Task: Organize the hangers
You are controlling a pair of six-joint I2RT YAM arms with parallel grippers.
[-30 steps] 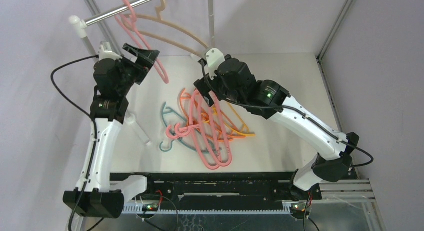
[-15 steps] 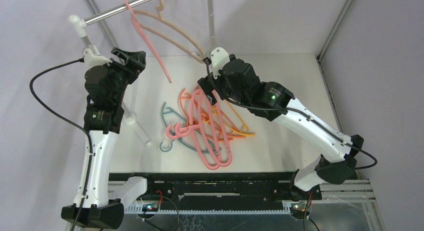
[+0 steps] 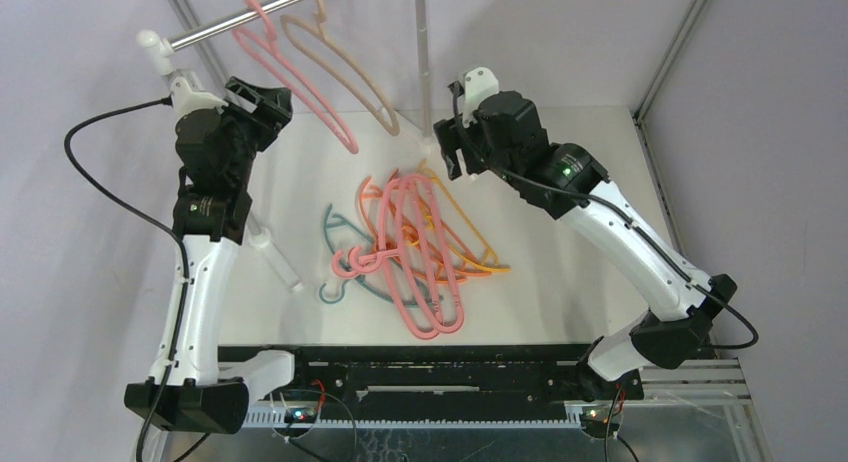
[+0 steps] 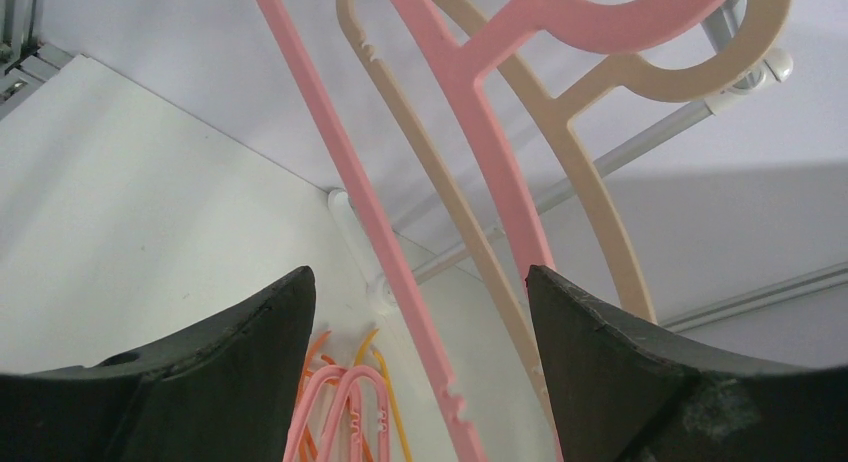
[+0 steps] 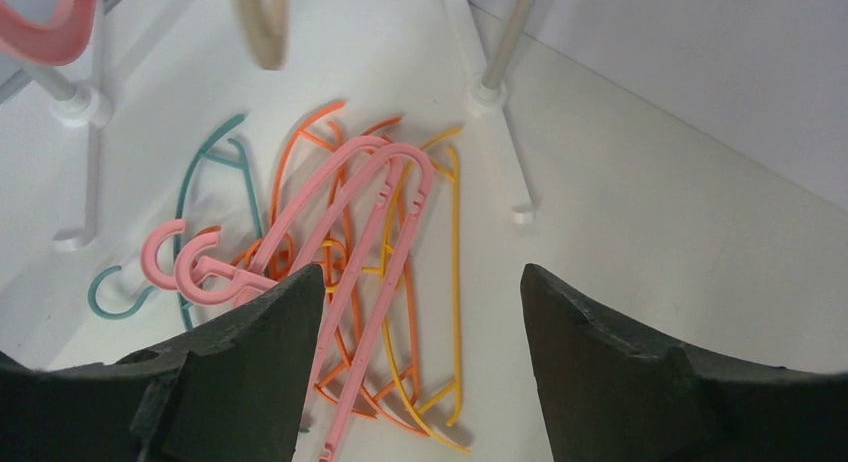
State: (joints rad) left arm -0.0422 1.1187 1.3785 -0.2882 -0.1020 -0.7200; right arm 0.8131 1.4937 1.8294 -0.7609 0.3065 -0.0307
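Observation:
A pink hanger [image 3: 300, 87] and a beige hanger [image 3: 345, 72] hang by their hooks on the silver rail [image 3: 215, 27]. Several pink, orange and yellow hangers [image 3: 415, 237] and a teal one [image 3: 333, 244] lie tangled on the table. My left gripper [image 3: 262, 97] is open just left of the hanging pink hanger. In the left wrist view the pink bar [image 4: 395, 267] and the beige hanger [image 4: 590, 192] show between my left gripper's [image 4: 420, 317] spread jaws, untouched. My right gripper [image 3: 452, 154] is open and empty above the pile's far edge; the right wrist view [image 5: 420, 327] shows the pile [image 5: 345, 207] below.
The rail stands on white posts with feet on the table [image 3: 275, 252], and a second upright post [image 3: 424, 62] is at the back, its base [image 5: 488, 94] beside the pile. Frame struts [image 3: 665, 62] border the right side.
The left gripper has closed a little and shifted slightly left. The right gripper has moved right, away from the beige hanger. Both hangers now hang free.

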